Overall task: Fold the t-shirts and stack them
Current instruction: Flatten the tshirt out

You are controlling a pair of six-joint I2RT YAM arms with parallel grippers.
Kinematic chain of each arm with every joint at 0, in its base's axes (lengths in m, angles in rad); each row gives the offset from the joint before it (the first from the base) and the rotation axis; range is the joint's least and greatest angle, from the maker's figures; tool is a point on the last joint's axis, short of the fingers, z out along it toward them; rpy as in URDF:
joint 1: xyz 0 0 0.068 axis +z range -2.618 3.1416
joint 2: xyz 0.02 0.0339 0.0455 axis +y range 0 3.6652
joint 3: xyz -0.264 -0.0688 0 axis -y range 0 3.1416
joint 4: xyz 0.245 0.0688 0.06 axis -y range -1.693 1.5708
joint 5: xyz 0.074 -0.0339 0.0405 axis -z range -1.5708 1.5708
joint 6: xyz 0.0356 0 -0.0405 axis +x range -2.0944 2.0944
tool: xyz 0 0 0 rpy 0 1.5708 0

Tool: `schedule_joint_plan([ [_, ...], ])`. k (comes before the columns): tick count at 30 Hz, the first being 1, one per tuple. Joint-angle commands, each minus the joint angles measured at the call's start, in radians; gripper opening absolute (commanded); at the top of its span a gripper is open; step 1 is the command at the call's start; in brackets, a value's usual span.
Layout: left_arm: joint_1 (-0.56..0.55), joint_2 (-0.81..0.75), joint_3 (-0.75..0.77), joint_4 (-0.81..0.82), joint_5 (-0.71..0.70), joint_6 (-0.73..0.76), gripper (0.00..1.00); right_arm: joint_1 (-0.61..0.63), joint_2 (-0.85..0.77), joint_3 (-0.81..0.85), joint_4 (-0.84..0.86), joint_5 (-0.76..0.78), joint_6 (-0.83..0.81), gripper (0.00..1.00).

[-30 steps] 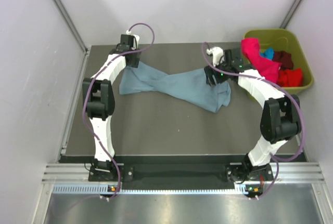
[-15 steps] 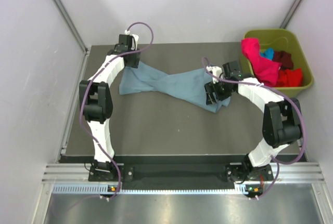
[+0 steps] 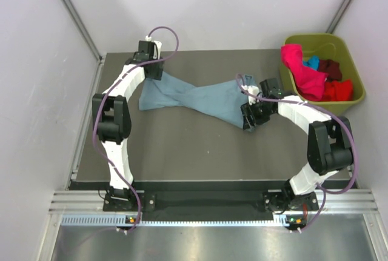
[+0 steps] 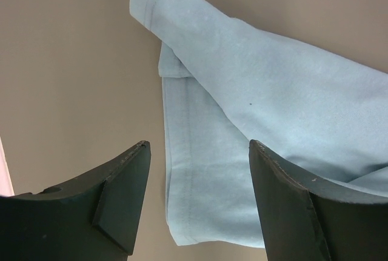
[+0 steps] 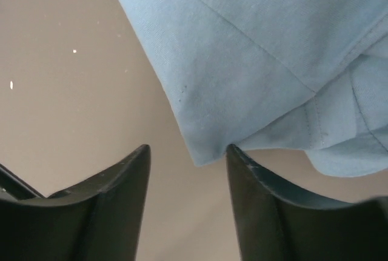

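Since a second ago the right arm has come nearer, so the right hand [image 3: 250,117] now sits over the near right corner of the grey-blue t-shirt [image 3: 200,99]. That end of the cloth looks shorter than before: the flap that reached out to the right past the hand no longer shows. The left arm has barely shifted, and the left hand [image 3: 154,72] is over the far left end of the same shirt.

One grey-blue t-shirt lies on the dark surface [image 3: 182,146], stretched crosswise and twisted narrow in its middle. One olive-green bin [image 3: 321,38] stands at the far right corner with four more shirts: a pink t-shirt [image 3: 302,70] draped over its left rim, a turquoise t-shirt [image 3: 311,62] and a maroon t-shirt [image 3: 330,67] inside, and a red t-shirt [image 3: 338,89] at its near end.

From the right wrist, the right hand [image 5: 187,149] is spread, and a hemmed corner of the grey-blue cloth [image 5: 254,43] points down into the gap between its fingers, not pinched. From the left wrist, the left hand [image 4: 199,145] is likewise spread above the cloth [image 4: 254,122], where a folded-over sleeve or edge with stitched hems lies flat on the surface between the fingers.
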Motion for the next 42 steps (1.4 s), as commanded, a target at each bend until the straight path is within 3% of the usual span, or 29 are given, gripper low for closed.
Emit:
schedule_joint_plan([
  [1, 0.002, -0.074, -0.011, 0.007, 0.012, -0.022, 0.71, 0.011, 0.001, 0.012, 0.049, 0.000, -0.002, 0.52],
  [4, 0.004, -0.077, -0.014, 0.002, 0.012, -0.025, 0.71, 0.013, 0.038, 0.043, 0.052, 0.000, -0.011, 0.45],
  [5, 0.004, -0.083, -0.017, 0.001, 0.009, -0.025, 0.71, 0.010, 0.048, 0.047, 0.051, 0.000, -0.016, 0.39],
  [6, 0.004, -0.084, -0.022, 0.004, 0.008, -0.025, 0.71, 0.011, 0.053, 0.054, 0.051, 0.002, -0.022, 0.25],
  [8, 0.004, -0.092, -0.036, 0.011, 0.003, -0.023, 0.71, 0.011, 0.053, 0.069, 0.048, 0.008, -0.027, 0.16],
  [9, 0.004, -0.093, -0.040, 0.011, 0.002, -0.025, 0.71, 0.011, 0.052, 0.075, 0.045, 0.010, -0.027, 0.05],
  [10, 0.004, -0.097, -0.051, 0.013, 0.002, -0.025, 0.71, 0.011, 0.047, 0.086, 0.041, 0.013, -0.027, 0.01],
  [16, 0.004, -0.147, -0.112, 0.022, -0.012, -0.028, 0.71, 0.011, -0.039, 0.188, -0.015, 0.071, -0.050, 0.00],
  [24, 0.004, -0.333, -0.249, 0.079, -0.005, -0.023, 0.70, 0.011, -0.203, 0.354, -0.113, 0.091, -0.090, 0.00],
  [35, 0.004, -0.575, -0.299, -0.024, -0.018, 0.104, 0.71, 0.023, -0.463, 0.343, -0.253, -0.098, -0.028, 0.00],
  [42, 0.004, -0.641, -0.379, 0.033, -0.035, 0.133, 0.72, 0.025, -0.449, 0.279, -0.226, -0.073, -0.027, 0.00],
])
